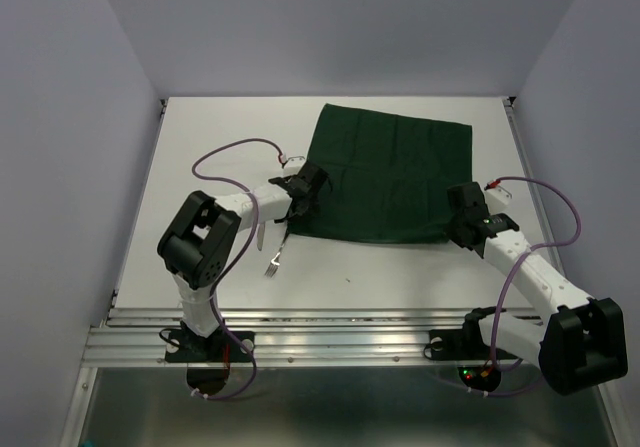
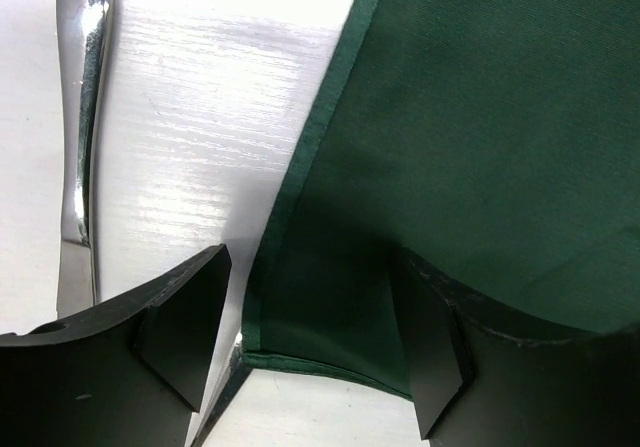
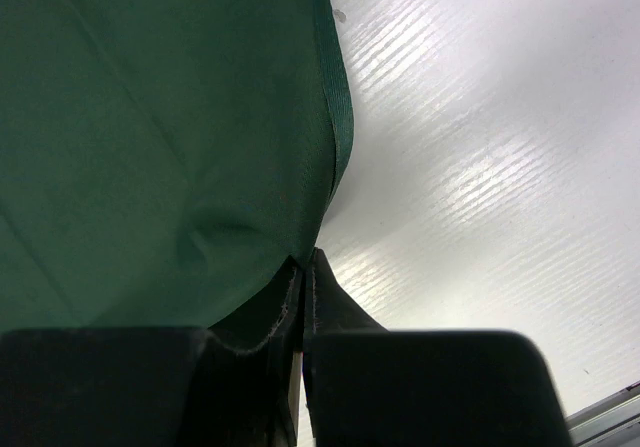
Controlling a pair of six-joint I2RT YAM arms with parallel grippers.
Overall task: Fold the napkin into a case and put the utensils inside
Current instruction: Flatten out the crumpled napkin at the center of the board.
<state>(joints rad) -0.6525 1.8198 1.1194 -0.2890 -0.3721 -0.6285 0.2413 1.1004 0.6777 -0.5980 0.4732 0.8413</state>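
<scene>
Napkin [image 1: 390, 172], dark green: spread flat at the 1 o'clock area of the table [image 1: 180, 257]. Left gripper [image 2: 308, 267]: fingers apart, straddling its 8 o'clock corner. Right gripper [image 3: 305, 267]: pinched tight on its 4 o'clock corner. Both forearms extended, wrists low.

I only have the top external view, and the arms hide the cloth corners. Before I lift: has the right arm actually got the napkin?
Observer: Yes. The right wrist view shows the right fingers shut on the napkin edge, with cloth pinched between them.
Operator: And the left?
Observer: The left fingers stand open, straddling the napkin's corner without clamping it.
Operator: Is cutlery touching the cloth there?
Observer: Yes, the fork's handle meets the corner. Another silver utensil lies beside that hem with bare table between them.
</scene>
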